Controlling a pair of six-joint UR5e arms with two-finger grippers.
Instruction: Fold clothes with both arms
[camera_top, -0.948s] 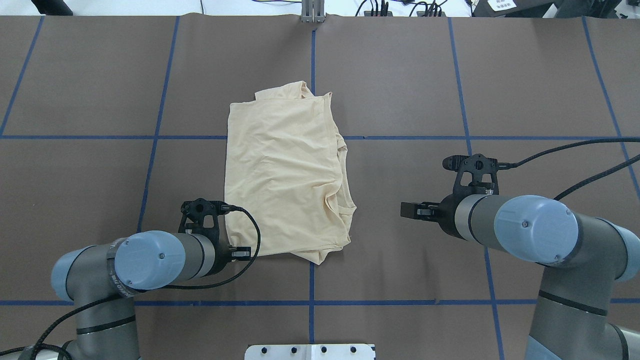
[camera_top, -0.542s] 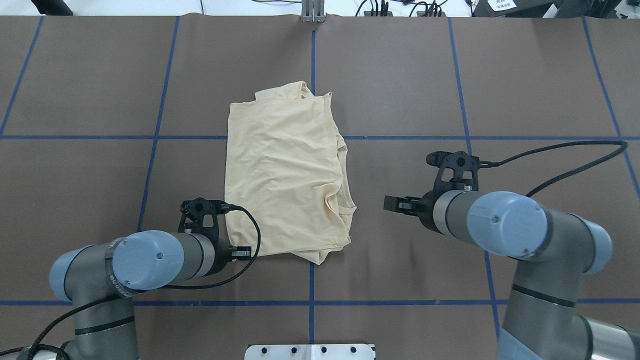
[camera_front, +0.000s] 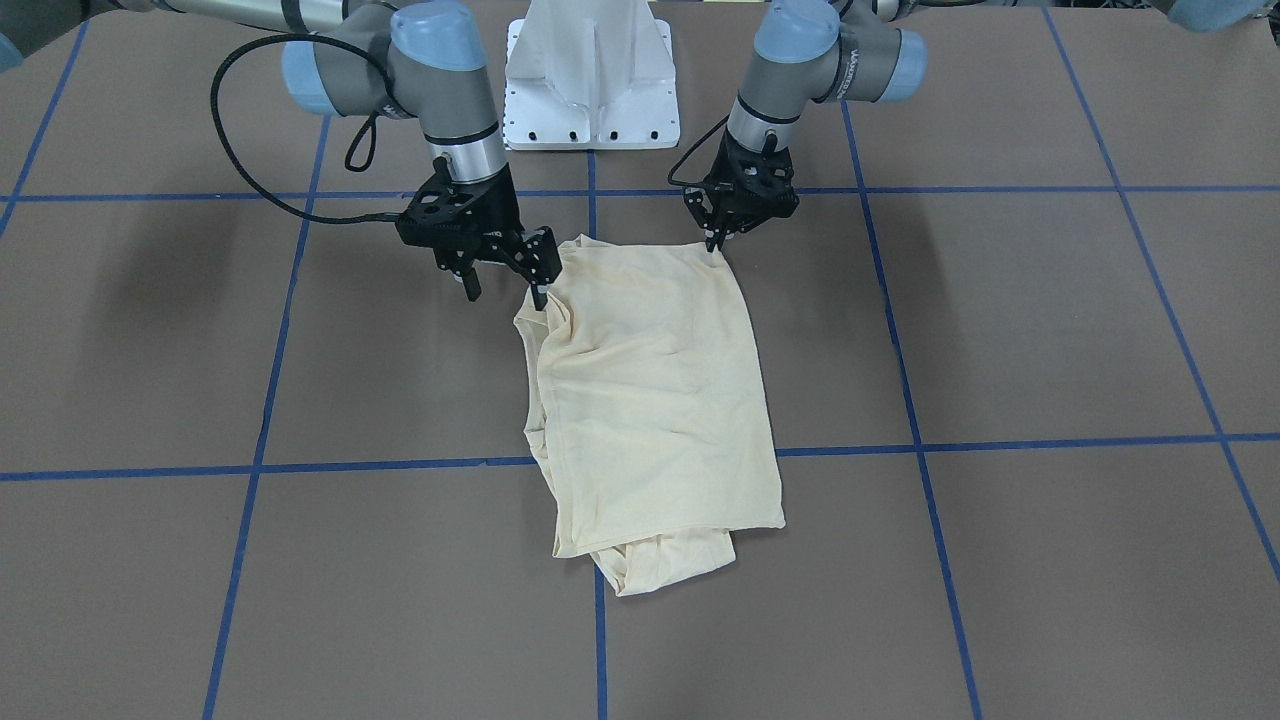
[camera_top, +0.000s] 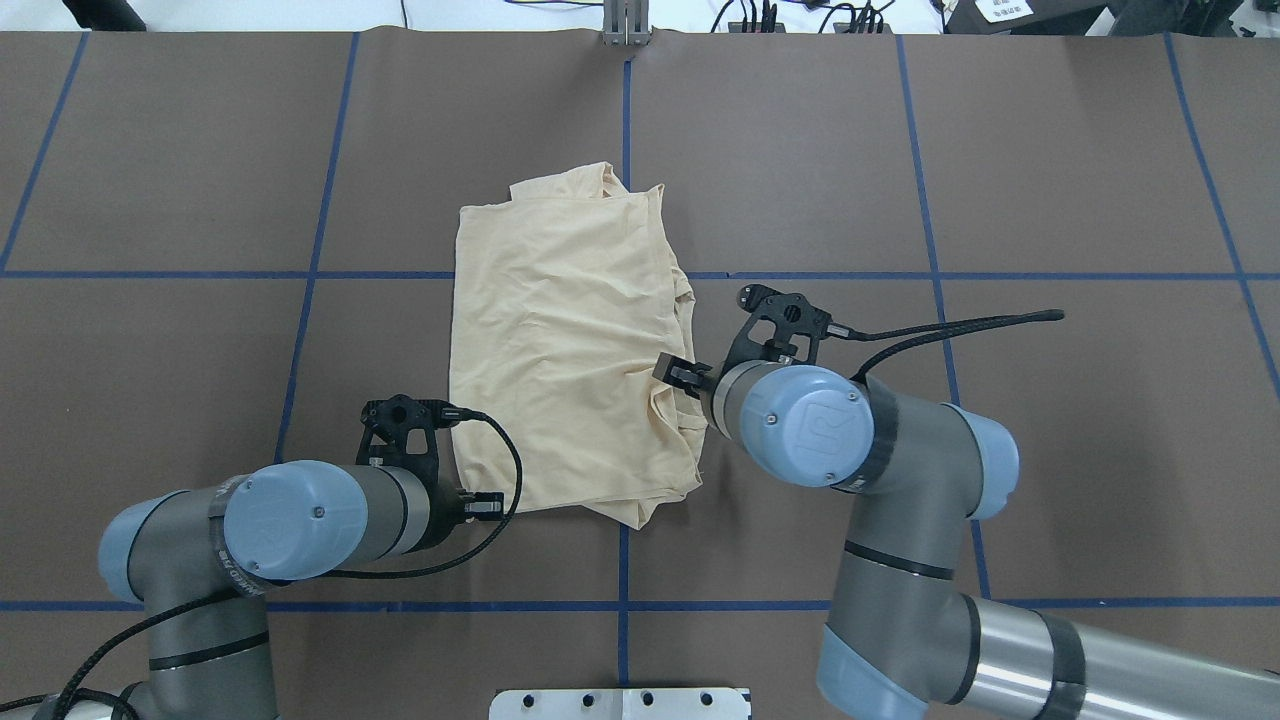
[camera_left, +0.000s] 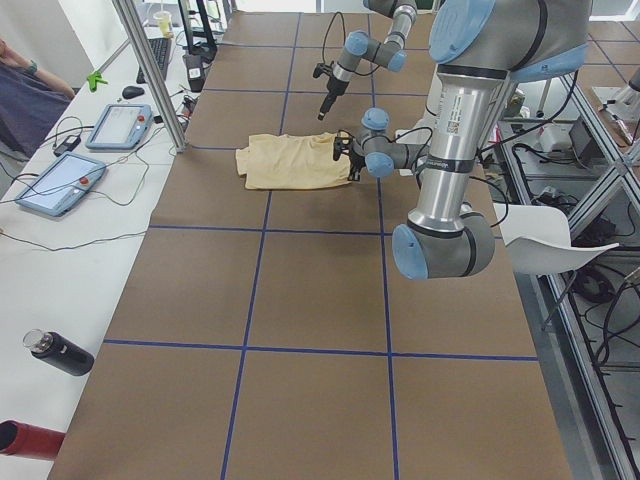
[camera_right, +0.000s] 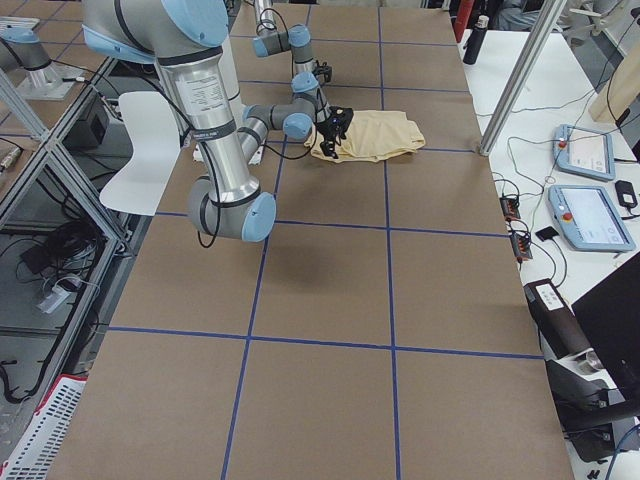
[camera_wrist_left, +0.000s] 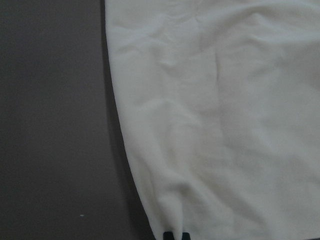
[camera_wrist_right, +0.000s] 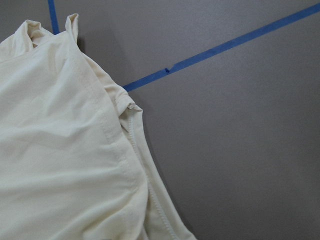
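The cream-yellow T-shirt (camera_top: 570, 340) lies folded in a rough rectangle at the table's middle; it also shows in the front view (camera_front: 650, 400). Its print and neck tag are hidden. My left gripper (camera_top: 485, 506) sits at the shirt's near-left corner, fingers pointing down (camera_front: 716, 243). The left wrist view shows its tips close together at the cloth's edge (camera_wrist_left: 225, 125), shut on the corner. My right gripper (camera_top: 672, 372) is open at the shirt's near-right edge by the collar folds (camera_front: 505, 296). The right wrist view shows the seamed edge (camera_wrist_right: 50, 150) and no fingers.
The brown table cover carries a grid of blue tape lines (camera_top: 622, 100). The white pedestal base (camera_front: 590, 90) stands at the robot's side. A side table with tablets (camera_left: 120, 125) and bottles (camera_left: 60, 352) runs along the far edge.
My right arm has swung left from open table to the shirt's near-right edge. The left arm and the shirt have not moved.
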